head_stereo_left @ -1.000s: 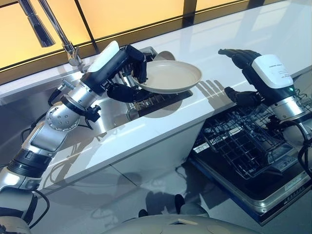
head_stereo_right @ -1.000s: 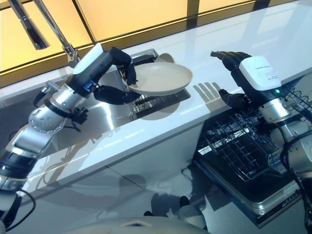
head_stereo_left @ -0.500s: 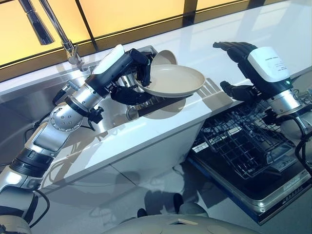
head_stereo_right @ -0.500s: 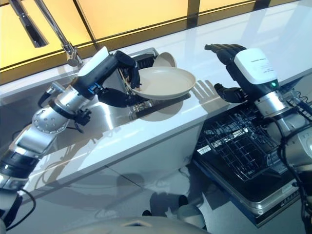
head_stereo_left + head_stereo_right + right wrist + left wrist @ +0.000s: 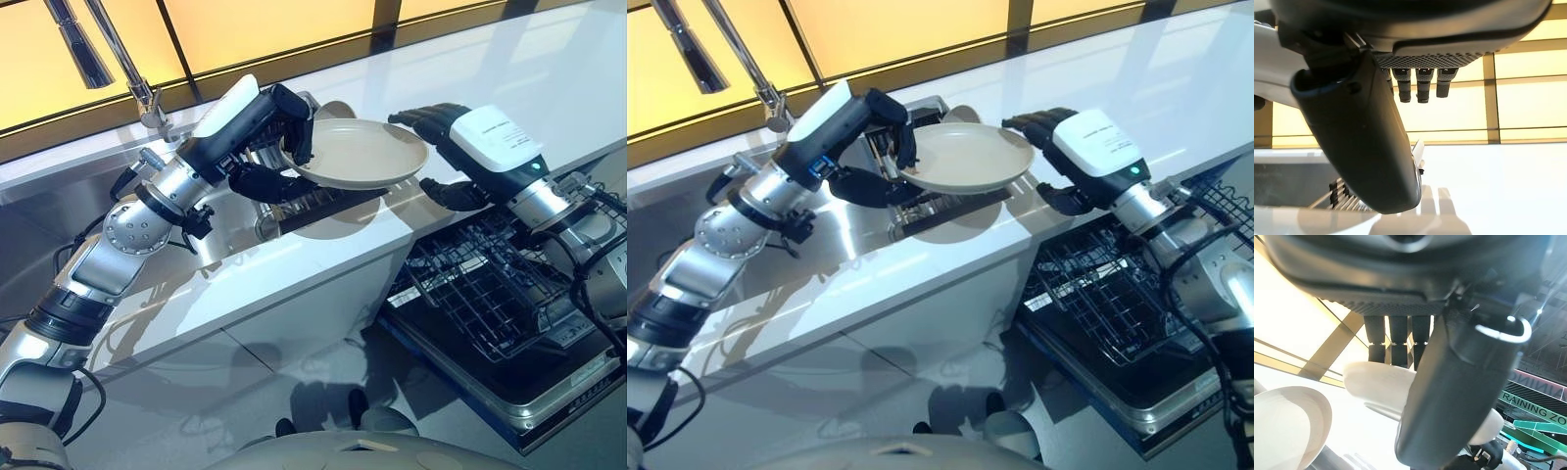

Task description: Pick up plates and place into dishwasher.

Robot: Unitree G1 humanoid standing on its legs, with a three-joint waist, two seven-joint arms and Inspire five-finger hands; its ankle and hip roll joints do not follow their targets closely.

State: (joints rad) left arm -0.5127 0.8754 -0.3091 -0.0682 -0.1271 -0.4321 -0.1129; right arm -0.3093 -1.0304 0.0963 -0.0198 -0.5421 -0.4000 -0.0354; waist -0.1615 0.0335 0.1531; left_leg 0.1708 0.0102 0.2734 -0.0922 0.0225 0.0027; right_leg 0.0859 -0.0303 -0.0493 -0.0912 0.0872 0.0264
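Right hand [image 5: 490, 147] has closed in on the plate [image 5: 358, 154] since a second ago.
Left hand [image 5: 265, 122] pinches its far rim; right fingers, spread, flank the nearer edge, not yet touching.

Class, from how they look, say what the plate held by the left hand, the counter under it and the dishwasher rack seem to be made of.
Plate: probably glazed ceramic or melamine; cream, smooth, soft sheen.
Counter: glossy white stone or composite; it mirrors the window light.
Dishwasher rack: coated metal wire; thin dark open grid.
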